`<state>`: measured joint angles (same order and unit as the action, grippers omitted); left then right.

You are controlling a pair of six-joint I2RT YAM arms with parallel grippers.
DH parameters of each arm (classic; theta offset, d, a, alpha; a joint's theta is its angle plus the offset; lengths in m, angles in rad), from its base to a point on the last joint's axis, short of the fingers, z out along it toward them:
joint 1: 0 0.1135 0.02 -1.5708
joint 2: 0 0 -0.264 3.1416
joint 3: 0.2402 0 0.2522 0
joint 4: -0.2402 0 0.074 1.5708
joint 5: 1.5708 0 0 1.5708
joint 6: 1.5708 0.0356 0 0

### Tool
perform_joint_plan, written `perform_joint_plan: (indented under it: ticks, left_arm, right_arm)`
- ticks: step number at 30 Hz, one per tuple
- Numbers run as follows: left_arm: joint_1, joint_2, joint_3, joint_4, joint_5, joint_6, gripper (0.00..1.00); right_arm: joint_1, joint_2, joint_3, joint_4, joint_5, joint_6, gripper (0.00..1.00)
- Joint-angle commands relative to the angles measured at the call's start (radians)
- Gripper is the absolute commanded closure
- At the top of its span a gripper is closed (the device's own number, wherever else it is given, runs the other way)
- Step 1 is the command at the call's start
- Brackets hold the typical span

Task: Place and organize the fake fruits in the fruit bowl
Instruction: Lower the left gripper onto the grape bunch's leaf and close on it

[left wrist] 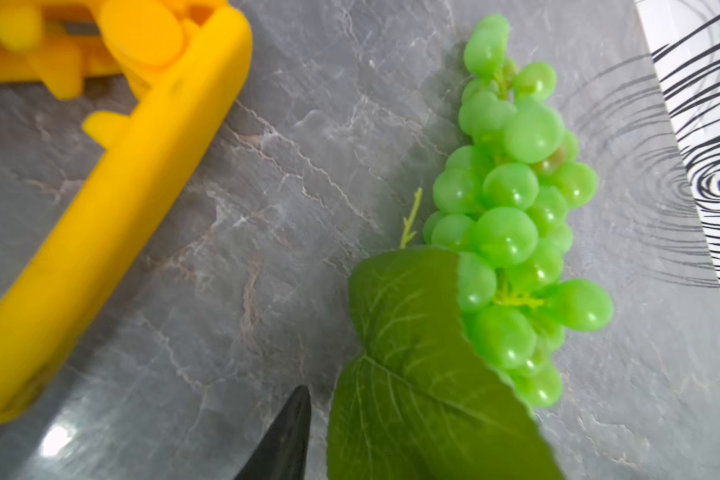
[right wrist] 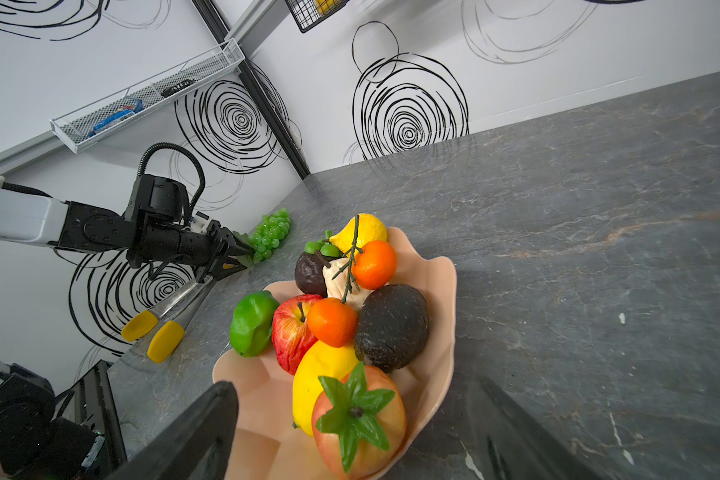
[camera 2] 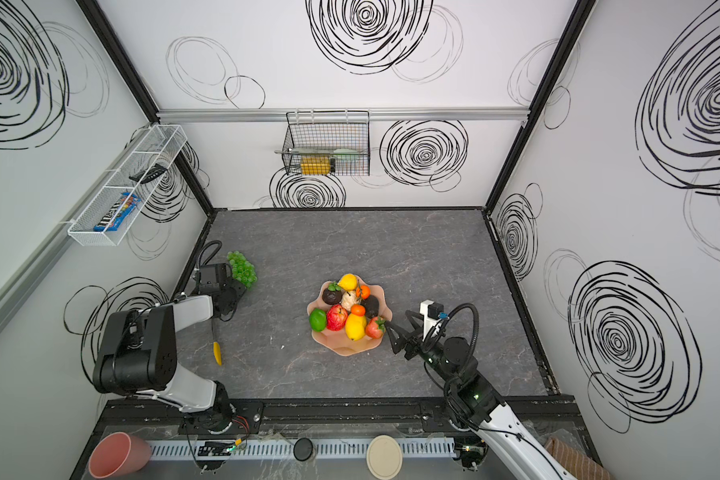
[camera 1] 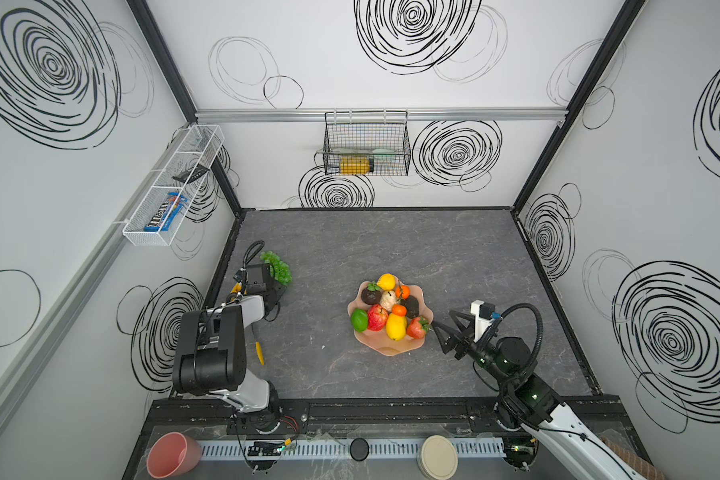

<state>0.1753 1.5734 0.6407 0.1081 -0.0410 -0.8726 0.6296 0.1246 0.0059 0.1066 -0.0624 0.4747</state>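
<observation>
Leaf (left wrist: 412, 374) at the left gripper (right wrist: 248, 258), clamped or not I can't tell. Grape bunch (left wrist: 512, 216) just beyond looks light, floppy, slick; I'd pinch the leaf end. Right gripper (camera 1: 441, 316) gapes beside the fruit bowl (right wrist: 441, 282).

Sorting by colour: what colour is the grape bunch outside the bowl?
Light green grape bunch, darker green leaf; best in the left wrist view.

Lab test cell, by my reading: swirl-printed panel walls (camera 1: 391, 91) box in my grey bench (camera 1: 391, 249), black frame posts (camera 1: 163, 58) at the corners, aluminium rail (camera 1: 267, 114) carrying a wire basket (camera 1: 366, 143).
</observation>
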Motion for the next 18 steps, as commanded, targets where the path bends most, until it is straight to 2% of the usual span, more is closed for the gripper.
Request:
perform_joint_plan:
  ticks: [1, 12, 18]
  left_arm:
    - [0.01, 0.03, 0.039, 0.047, 0.014, -0.016, 0.59]
    - [-0.015, 0.095, 0.096, 0.091, 0.091, 0.037, 0.7]
    - [-0.058, 0.099, 0.139, 0.053, 0.036, 0.085, 0.7]
  right_arm:
    - [-0.004, -0.002, -0.009, 0.013, 0.002, 0.005, 0.1]
    - [-0.004, 0.01, -0.011, 0.024, -0.003, 0.005, 0.1]
    - [-0.005, 0.016, -0.01, 0.027, -0.005, 0.004, 0.1]
